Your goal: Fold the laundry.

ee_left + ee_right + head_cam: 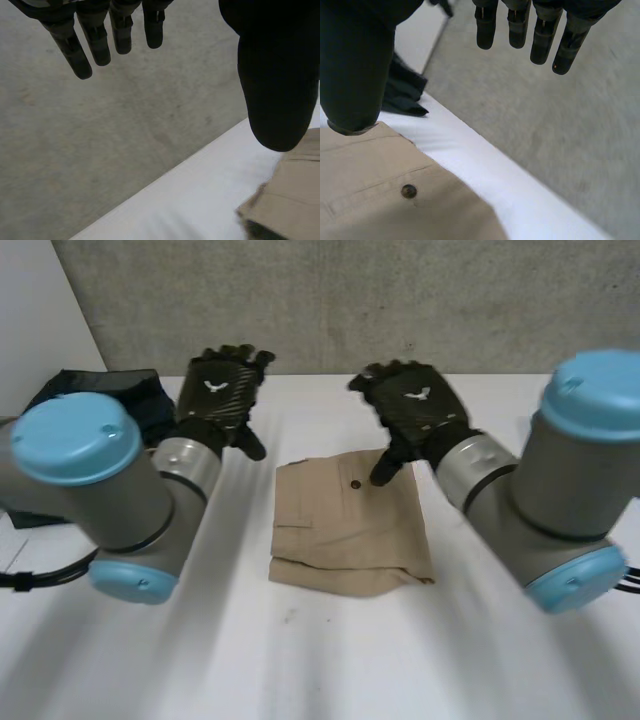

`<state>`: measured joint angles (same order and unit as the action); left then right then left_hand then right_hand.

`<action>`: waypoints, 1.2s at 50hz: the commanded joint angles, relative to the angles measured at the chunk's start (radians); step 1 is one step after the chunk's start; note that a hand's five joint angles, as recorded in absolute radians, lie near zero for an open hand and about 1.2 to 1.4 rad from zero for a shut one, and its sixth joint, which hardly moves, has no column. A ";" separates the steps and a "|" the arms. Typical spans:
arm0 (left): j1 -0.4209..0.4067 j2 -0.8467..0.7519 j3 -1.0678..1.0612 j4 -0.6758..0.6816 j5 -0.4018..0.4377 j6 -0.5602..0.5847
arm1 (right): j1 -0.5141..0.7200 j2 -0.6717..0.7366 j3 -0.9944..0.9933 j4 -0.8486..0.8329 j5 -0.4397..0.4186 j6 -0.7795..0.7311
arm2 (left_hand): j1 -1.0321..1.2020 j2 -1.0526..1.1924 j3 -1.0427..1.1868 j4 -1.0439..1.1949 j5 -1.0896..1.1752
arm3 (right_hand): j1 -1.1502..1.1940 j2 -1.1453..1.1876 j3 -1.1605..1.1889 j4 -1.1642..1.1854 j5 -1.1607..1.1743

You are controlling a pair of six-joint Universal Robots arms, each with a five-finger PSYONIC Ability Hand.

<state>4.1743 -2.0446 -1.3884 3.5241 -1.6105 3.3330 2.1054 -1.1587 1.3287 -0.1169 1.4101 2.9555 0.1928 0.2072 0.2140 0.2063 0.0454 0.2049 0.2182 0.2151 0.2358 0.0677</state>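
Tan trousers lie folded into a compact rectangle in the middle of the white table, a dark button near their far edge. My right hand hovers over the far right corner, open, its thumb well above the cloth. In the right wrist view its fingers are straight and the trousers lie under the thumb. My left hand is open to the far left of the trousers, holding nothing. Its straight fingers reach past the table's far edge, and a trouser corner lies beside its thumb.
A pile of dark clothing sits at the table's far left corner, also seen as dark cloth beyond the right thumb. A grey wall rises behind the table's far edge.
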 commanded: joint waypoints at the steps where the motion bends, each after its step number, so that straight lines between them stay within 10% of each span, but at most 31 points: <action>1: -0.078 -0.210 0.216 -0.178 0.061 -0.009 | -0.070 0.103 -0.089 0.195 0.007 0.099 | 0.015 0.000 -0.006 0.001 -0.012 | -0.030 -0.044 -0.041 -0.061 -0.068; 18: -0.071 -0.398 0.332 -0.439 0.063 0.098 | -0.076 0.444 -0.359 0.385 0.035 -0.119 | 0.024 0.009 0.002 0.010 -0.003 | -0.011 -0.025 -0.022 -0.042 -0.049; 32: -0.066 -0.129 0.332 -0.461 0.087 0.102 | -0.062 0.109 -0.062 0.088 0.164 -0.171 | -0.012 -0.026 -0.033 -0.025 -0.039 | -0.030 -0.044 -0.041 -0.061 -0.068; 40: -0.036 0.036 0.298 -0.617 0.318 -0.027 | -0.013 -0.093 0.262 -0.101 0.204 -0.167 | -0.003 -0.017 -0.024 -0.016 -0.030 | -0.030 -0.044 -0.041 -0.061 -0.068; 47: 0.029 0.075 0.272 -0.697 0.461 -0.082 | 0.057 -0.088 0.430 -0.184 0.208 -0.158 | 0.003 -0.011 -0.018 -0.010 -0.024 | -0.030 -0.044 -0.041 -0.061 -0.068; 60: 0.026 0.087 0.264 -0.695 0.466 -0.084 | 0.084 0.132 0.415 -0.357 0.205 -0.156 | 0.000 -0.014 -0.021 -0.013 -0.027 | -0.030 -0.044 -0.041 -0.061 -0.068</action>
<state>4.2053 -1.9521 -1.1220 2.8219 -1.1348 3.2445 2.1872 -1.1414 1.7916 -0.4099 1.6175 2.8081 0.1928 0.2072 0.2140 0.2063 0.0453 0.2049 0.2183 0.2140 0.2358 0.0666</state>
